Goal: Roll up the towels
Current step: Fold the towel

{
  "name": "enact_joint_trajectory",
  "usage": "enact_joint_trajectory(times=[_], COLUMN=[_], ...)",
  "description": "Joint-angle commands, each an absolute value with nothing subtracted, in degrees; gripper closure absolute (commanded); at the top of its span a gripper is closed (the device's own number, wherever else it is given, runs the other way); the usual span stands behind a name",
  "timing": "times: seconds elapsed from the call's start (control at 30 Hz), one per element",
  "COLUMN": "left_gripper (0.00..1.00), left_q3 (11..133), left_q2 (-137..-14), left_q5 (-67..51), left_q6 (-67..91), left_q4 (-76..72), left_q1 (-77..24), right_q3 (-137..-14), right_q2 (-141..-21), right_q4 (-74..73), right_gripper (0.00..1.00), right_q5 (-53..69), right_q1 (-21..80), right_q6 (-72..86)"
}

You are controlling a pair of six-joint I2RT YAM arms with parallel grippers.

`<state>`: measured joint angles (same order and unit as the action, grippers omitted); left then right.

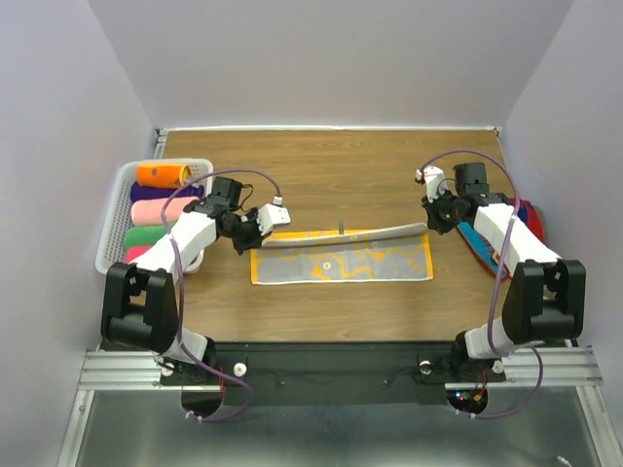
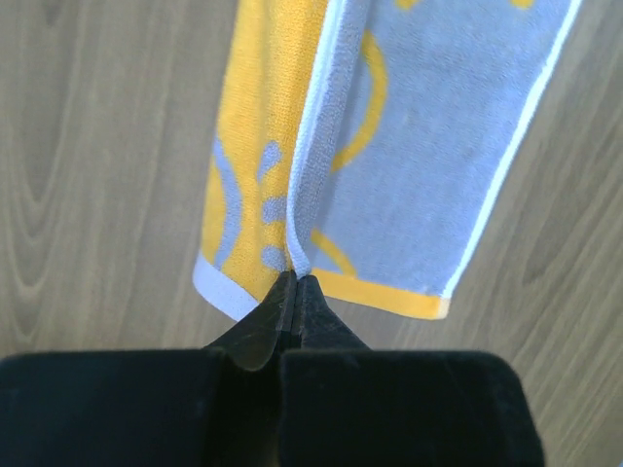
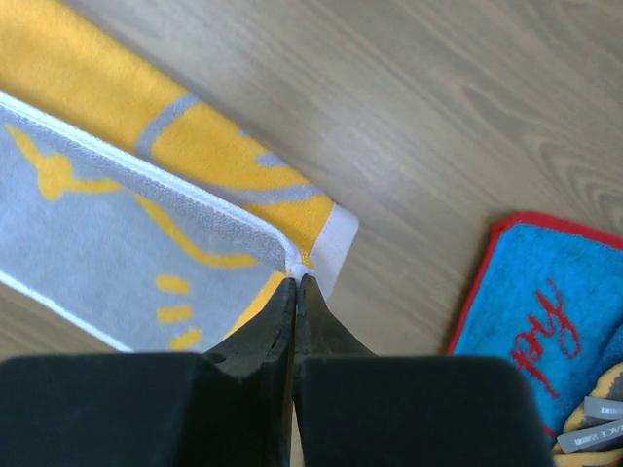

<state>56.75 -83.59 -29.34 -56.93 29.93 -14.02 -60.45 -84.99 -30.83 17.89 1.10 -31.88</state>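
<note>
A yellow and grey patterned towel [image 1: 341, 263] lies spread in the middle of the wooden table. Its far long edge is raised off the wood and stretched between both grippers. My left gripper [image 1: 261, 239] is shut on the towel's left far corner; in the left wrist view the fingertips [image 2: 296, 279] pinch the white hem of the towel [image 2: 438, 146]. My right gripper [image 1: 429, 226] is shut on the right far corner, and the right wrist view shows its tips [image 3: 297, 280] closed on the corner of the towel [image 3: 97, 214].
A white slatted basket [image 1: 115, 209] at the left edge holds several rolled towels, among them orange [image 1: 163, 175], pink [image 1: 156, 212] and green [image 1: 144, 235]. A red-edged blue towel [image 3: 545, 311] lies with others in a pile [image 1: 531, 224] at the right edge, close behind the right arm.
</note>
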Motion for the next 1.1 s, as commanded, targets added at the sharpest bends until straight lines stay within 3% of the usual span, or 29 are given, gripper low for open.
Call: enact_joint_trajectory(times=[0.0,0.3,0.6,1.07], left_gripper=[1.00,1.00,1.00,1.00], left_q3=[55.11,52.12,48.08,45.35], left_q2=[-79.46,-73.48,-74.71,-77.34], left_q5=[-30.58,-31.03,-29.54,-25.58], left_q6=[-60.20,-61.26,-58.72,-58.54], left_q4=[33.30,36.47,34.37,30.32], left_q1=[-13.80,-14.68,-20.47,-20.83], right_q3=[-59.68,-56.96,-54.58,-47.55], right_q2=[-80.52,-74.80,-74.36,-72.25], right_q4=[-31.73,-37.00,-39.99,-40.69], right_gripper=[0.99,0.99,0.99,0.99], right_q5=[16.97,18.63,19.78,18.28], right_q1=[0.62,0.53,0.70,0.62], right_q6=[-36.12,-39.72,-42.36,-47.29])
